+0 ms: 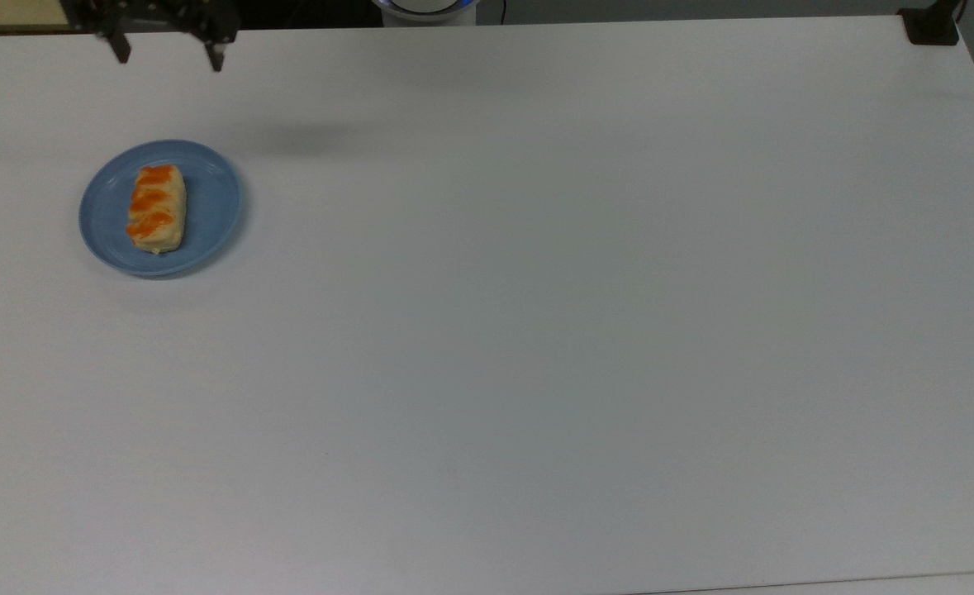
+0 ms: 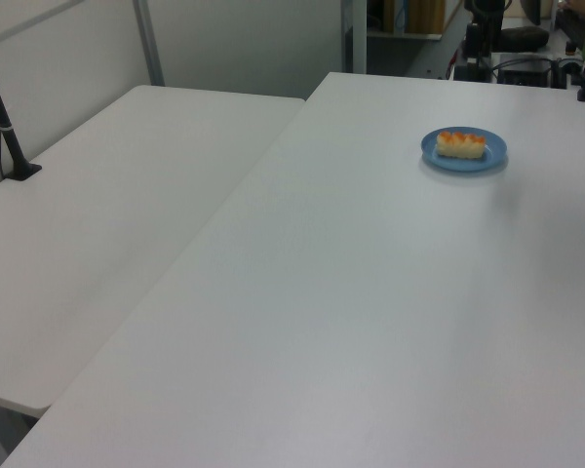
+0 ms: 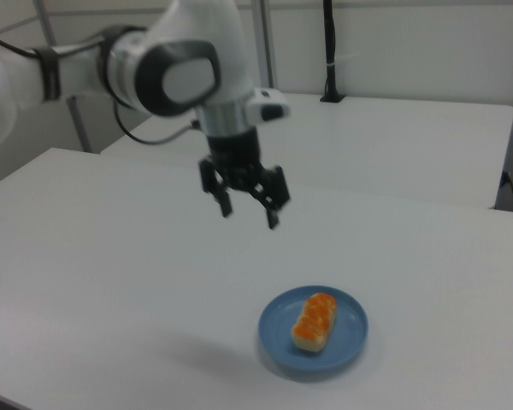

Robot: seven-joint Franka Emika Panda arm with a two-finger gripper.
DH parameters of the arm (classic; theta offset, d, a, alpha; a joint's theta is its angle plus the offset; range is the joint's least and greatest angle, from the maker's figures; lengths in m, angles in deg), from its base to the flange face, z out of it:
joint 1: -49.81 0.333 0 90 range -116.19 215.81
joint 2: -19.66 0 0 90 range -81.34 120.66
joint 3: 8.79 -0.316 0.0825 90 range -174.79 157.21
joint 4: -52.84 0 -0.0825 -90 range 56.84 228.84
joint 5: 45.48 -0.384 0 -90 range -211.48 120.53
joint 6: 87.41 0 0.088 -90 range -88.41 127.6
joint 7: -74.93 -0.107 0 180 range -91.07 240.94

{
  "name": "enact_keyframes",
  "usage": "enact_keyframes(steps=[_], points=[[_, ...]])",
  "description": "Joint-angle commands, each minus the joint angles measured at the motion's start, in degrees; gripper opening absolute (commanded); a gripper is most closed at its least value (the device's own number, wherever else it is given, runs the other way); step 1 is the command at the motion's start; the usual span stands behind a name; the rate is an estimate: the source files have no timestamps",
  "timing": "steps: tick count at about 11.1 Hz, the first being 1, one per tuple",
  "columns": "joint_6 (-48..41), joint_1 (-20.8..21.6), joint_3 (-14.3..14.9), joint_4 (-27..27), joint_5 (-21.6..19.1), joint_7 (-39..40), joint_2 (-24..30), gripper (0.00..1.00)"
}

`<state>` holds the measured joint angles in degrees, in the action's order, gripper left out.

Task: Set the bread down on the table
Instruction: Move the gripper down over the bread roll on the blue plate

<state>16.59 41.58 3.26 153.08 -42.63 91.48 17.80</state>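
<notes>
Overhead, gripper [image 3: 249, 212] with fingers spread, seemingly well clear of bread [image 1: 156, 208] on blue plate [image 1: 214, 207], table [image 1: 536, 330] beneath.

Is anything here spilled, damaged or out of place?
Nothing stands out. The bread lies whole on the plate, the table shows no spill, and the open gripper hangs above, apart from the bread.

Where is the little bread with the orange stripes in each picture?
Top view: the bread lies on the blue plate, far toward the top view's left, upper half.
Left view: the bread is at upper right, on the plate.
Right view: the bread is at lower middle, on the plate, below the open claw.
Shared landmark: the round blue plate on the white table.
</notes>
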Motion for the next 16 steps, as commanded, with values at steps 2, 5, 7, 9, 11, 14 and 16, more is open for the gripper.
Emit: enact_keyframes(steps=[2,5,7,9,11,14,16], points=[[12.7,-4.5,0.0,2.9,-0.2,1.1,-9.3,1.00],[18.8,-5.7,0.0,3.1,-1.3,1.1,-14.0,1.00],[21.2,-5.7,0.0,3.3,-1.2,1.2,-16.1,1.00],[23.6,-5.7,0.0,3.3,-1.1,1.1,-18.4,1.00],[23.9,-5.4,-0.4,3.1,1.2,1.3,-20.5,0.97],[23.8,-5.3,-0.8,2.7,3.1,2.0,-22.0,0.79],[23.3,-5.3,-1.0,2.6,3.1,1.9,-21.3,0.41]])
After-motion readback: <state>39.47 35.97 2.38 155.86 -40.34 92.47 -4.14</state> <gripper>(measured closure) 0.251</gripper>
